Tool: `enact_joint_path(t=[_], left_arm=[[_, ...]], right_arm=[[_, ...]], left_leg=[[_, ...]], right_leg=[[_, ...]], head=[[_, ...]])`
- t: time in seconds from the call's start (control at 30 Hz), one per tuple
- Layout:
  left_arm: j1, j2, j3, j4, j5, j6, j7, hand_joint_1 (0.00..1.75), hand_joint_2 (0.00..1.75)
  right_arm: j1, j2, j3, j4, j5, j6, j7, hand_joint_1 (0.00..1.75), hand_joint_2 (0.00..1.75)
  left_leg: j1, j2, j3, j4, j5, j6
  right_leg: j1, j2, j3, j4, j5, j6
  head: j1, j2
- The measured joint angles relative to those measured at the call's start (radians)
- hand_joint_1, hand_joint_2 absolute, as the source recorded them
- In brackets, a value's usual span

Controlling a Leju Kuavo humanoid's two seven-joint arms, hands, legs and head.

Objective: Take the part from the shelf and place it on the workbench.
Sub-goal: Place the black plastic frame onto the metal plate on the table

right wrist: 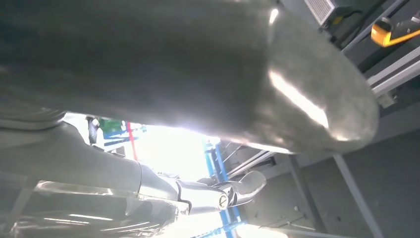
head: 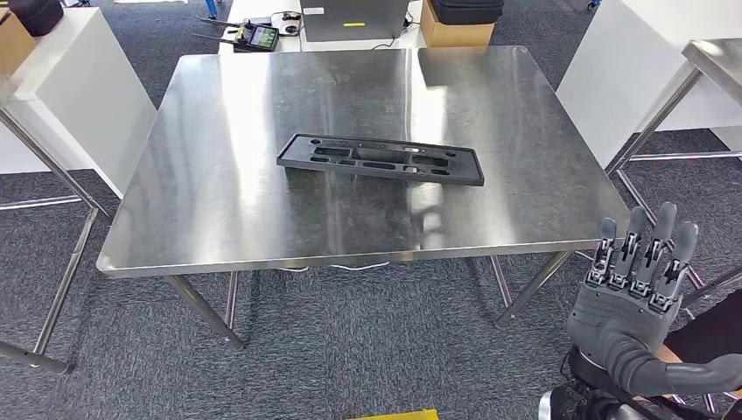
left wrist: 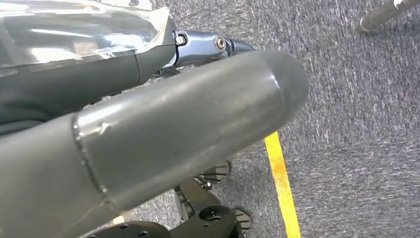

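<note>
Part (head: pixel 381 160): flat black moulded plate, cut-outs along its length, lying mid-surface (head: pixel 219 201). Looks light, stiff, thin-edged; best taken by a long edge. Right hand (head: pixel 632 293) raised off surface, fingers (head: pixel 658 241) straight, holding nothing. Left hand (left wrist: pixel 148 134): cannot tell.

We are in what looks like a robotics lab or test workshop. We see a bare stainless-steel workbench (head: pixel 262 201) on tubular legs standing on grey industrial carpet (head: pixel 350 350), with a second steel table's edge (head: pixel 713 61) to the right. White partition blocks (head: pixel 79 96) flank the bench. Behind it a desk (head: pixel 262 13) carries a handheld remote controller (head: pixel 254 35), a closed laptop (head: pixel 354 19) with cables and a cardboard box (head: pixel 455 33). Yellow tape (left wrist: pixel 282 183) marks the floor.
</note>
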Motion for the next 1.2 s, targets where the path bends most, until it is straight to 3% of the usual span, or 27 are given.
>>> enact_joint_path(t=[0.07,0.13,0.17,0.2,0.23,0.27,0.33,0.37,0.43,0.47,0.5,0.57,0.63,0.67,0.7,0.73,0.8,0.87,0.93,1.0,1.03,1.1,1.17,1.2], left_arm=[[0.000,0.000,0.001,0.000,0.000,0.000,-0.001,0.00,0.00],[0.001,0.001,0.002,0.000,0.000,0.000,-0.002,0.00,0.00],[0.001,0.002,0.004,0.000,0.000,0.000,-0.002,0.00,0.00],[0.001,0.002,0.007,0.000,0.000,0.000,-0.002,0.00,0.00],[0.001,0.002,0.009,0.000,0.000,0.000,-0.002,0.00,0.00],[0.001,0.002,0.011,0.000,0.000,0.000,-0.002,0.00,0.00],[0.001,0.002,0.014,0.000,0.001,0.000,-0.004,0.00,0.00],[0.002,0.002,0.015,0.000,0.002,0.000,-0.006,0.00,0.00],[0.004,0.002,0.018,0.000,0.003,0.002,-0.010,0.00,0.00],[0.005,0.003,0.020,0.001,0.003,0.003,-0.013,0.00,0.00],[0.007,0.004,0.023,0.001,0.003,0.003,-0.016,0.00,0.00],[0.010,0.006,0.027,0.001,0.003,0.003,-0.019,0.00,0.00],[0.011,0.006,0.033,0.002,0.002,0.003,-0.020,0.00,0.00],[0.012,0.006,0.037,0.002,0.002,0.004,-0.021,0.00,0.00],[0.012,0.006,0.039,0.002,0.002,0.004,-0.021,0.00,0.00],[0.012,0.006,0.040,0.002,0.002,0.004,-0.021,0.00,0.00],[0.012,0.006,0.041,0.002,0.002,0.004,-0.021,0.00,0.00],[0.011,0.007,0.042,0.001,0.002,0.005,-0.022,0.00,0.00],[0.011,0.007,0.043,0.001,0.002,0.006,-0.024,0.00,0.00],[0.014,0.007,0.043,0.002,0.002,0.006,-0.025,0.00,0.00],[0.015,0.006,0.043,0.002,0.001,0.006,-0.026,0.00,0.00],[0.016,0.005,0.046,0.002,0.001,0.007,-0.028,0.00,0.00],[0.016,0.005,0.054,0.002,-0.002,0.009,-0.030,0.00,0.00],[0.017,0.005,0.058,0.002,-0.004,0.009,-0.031,0.00,0.00]], right_arm=[[-0.001,0.000,-0.004,0.004,-0.001,-0.002,0.001,0.00,0.00],[0.000,0.000,-0.007,0.009,-0.001,-0.004,0.001,0.00,0.00],[-0.001,-0.001,-0.009,0.012,-0.002,-0.005,0.002,0.00,0.00],[-0.001,-0.001,-0.009,0.014,-0.002,-0.007,0.004,0.00,0.00],[-0.002,-0.002,-0.010,0.017,-0.003,-0.010,0.008,0.00,0.00],[-0.003,-0.002,-0.010,0.020,-0.004,-0.012,0.011,0.00,0.00],[-0.010,-0.003,-0.010,0.024,-0.005,-0.016,0.019,0.00,0.00],[-0.014,-0.004,-0.009,0.026,-0.006,-0.019,0.020,0.00,0.00],[-0.018,-0.007,-0.008,0.031,-0.007,-0.028,0.022,0.00,0.00],[-0.020,-0.008,-0.006,0.034,-0.007,-0.035,0.022,0.00,0.00],[-0.022,-0.010,-0.004,0.037,-0.007,-0.041,0.022,0.00,0.00],[-0.025,-0.012,0.003,0.043,-0.008,-0.052,0.023,0.00,0.00],[-0.028,-0.014,0.010,0.047,-0.010,-0.060,0.024,0.00,0.00],[-0.028,-0.015,0.014,0.050,-0.010,-0.063,0.025,0.00,0.00],[-0.028,-0.017,0.016,0.052,-0.010,-0.066,0.026,0.00,0.00],[-0.028,-0.017,0.018,0.055,-0.011,-0.067,0.026,0.00,0.00],[-0.029,-0.018,0.018,0.058,-0.011,-0.068,0.027,0.00,0.00],[-0.031,-0.019,0.020,0.060,-0.011,-0.068,0.028,0.00,0.00],[-0.035,-0.022,0.026,0.063,-0.007,-0.070,0.029,0.00,0.00],[-0.036,-0.027,0.032,0.069,0.002,-0.078,0.031,0.00,0.00],[-0.036,-0.030,0.034,0.073,0.009,-0.087,0.031,0.00,0.00],[-0.037,-0.039,0.039,0.083,0.031,-0.116,0.033,0.00,0.00],[-0.037,-0.049,0.044,0.098,0.059,-0.153,0.039,0.00,0.00],[-0.037,-0.055,0.047,0.108,0.078,-0.177,0.046,0.00,0.00]], left_leg=[[-0.002,0.005,-0.018,-0.006,0.021,0.021],[-0.007,0.007,-0.044,-0.005,0.039,0.030],[-0.010,0.009,-0.056,-0.005,0.048,0.032],[-0.013,0.009,-0.068,-0.004,0.058,0.032],[-0.016,0.009,-0.079,-0.003,0.067,0.032],[-0.018,0.009,-0.089,-0.003,0.076,0.030],[-0.023,0.009,-0.105,-0.001,0.093,0.024],[-0.025,0.009,-0.109,-0.002,0.102,0.020],[-0.026,0.009,-0.114,-0.004,0.120,0.011],[-0.025,0.008,-0.116,-0.002,0.123,0.006],[-0.023,0.007,-0.122,0.007,0.110,0.000],[-0.016,0.004,-0.146,0.075,0.032,-0.013],[-0.008,0.004,-0.176,0.200,-0.067,-0.025],[-0.004,0.004,-0.183,0.255,-0.090,-0.032],[0.002,0.004,-0.179,0.286,-0.088,-0.037],[0.008,0.005,-0.160,0.284,-0.064,-0.042],[0.020,0.004,-0.078,0.190,-0.012,-0.054],[0.019,0.000,0.002,0.066,-0.019,-0.057],[0.008,-0.004,0.022,0.017,-0.036,-0.044],[0.002,0.001,0.005,0.011,-0.019,-0.018],[0.001,0.003,-0.005,0.008,-0.007,-0.004],[0.000,0.008,-0.028,0.005,0.018,0.016],[-0.003,0.010,-0.059,0.006,0.045,0.024],[-0.005,0.010,-0.077,0.006,0.059,0.024]], right_leg=[[0.001,0.001,-0.037,0.084,-0.067,-0.014],[0.003,0.001,-0.080,0.220,-0.143,-0.026],[0.003,0.001,-0.087,0.267,-0.159,-0.024],[0.004,0.001,-0.076,0.278,-0.157,-0.018],[0.006,0.001,-0.045,0.251,-0.139,-0.011],[0.008,0.001,0.002,0.189,-0.118,-0.007],[0.015,0.001,0.105,0.036,-0.097,-0.011],[0.019,0.001,0.136,-0.016,-0.095,-0.016],[0.028,0.001,0.143,-0.047,-0.091,-0.024],[0.020,0.000,0.134,-0.047,-0.084,-0.030],[0.014,-0.001,0.126,-0.048,-0.076,-0.039],[0.001,-0.007,0.108,-0.050,-0.055,-0.060],[0.004,-0.010,0.087,-0.048,-0.034,-0.069],[0.005,-0.011,0.074,-0.047,-0.023,-0.068],[0.004,-0.012,0.059,-0.043,-0.012,-0.065],[0.002,-0.012,0.043,-0.038,-0.003,-0.061],[-0.002,-0.013,0.009,-0.020,0.010,-0.049],[-0.001,-0.013,-0.018,-0.001,0.021,-0.034],[0.002,-0.014,-0.030,0.003,0.037,-0.015],[0.003,-0.013,-0.038,0.003,0.046,0.000],[0.003,-0.011,-0.049,0.018,0.027,0.000],[0.000,-0.007,-0.080,0.104,-0.057,-0.015],[0.001,-0.005,-0.106,0.229,-0.134,-0.021],[0.002,-0.004,-0.102,0.269,-0.142,-0.014]], head=[[0.004,0.000],[0.006,0.000],[0.007,0.000],[0.006,0.000],[0.006,0.000],[0.006,0.000],[0.005,0.000],[0.004,0.000],[0.001,0.000],[0.001,0.000],[0.000,0.000],[-0.003,0.000],[-0.007,0.000],[-0.007,0.000],[-0.007,0.000],[-0.007,0.000],[-0.007,0.000],[-0.008,0.000],[-0.008,0.000],[-0.008,0.000],[-0.007,0.000],[-0.002,0.000],[0.003,0.000],[0.003,0.000]])
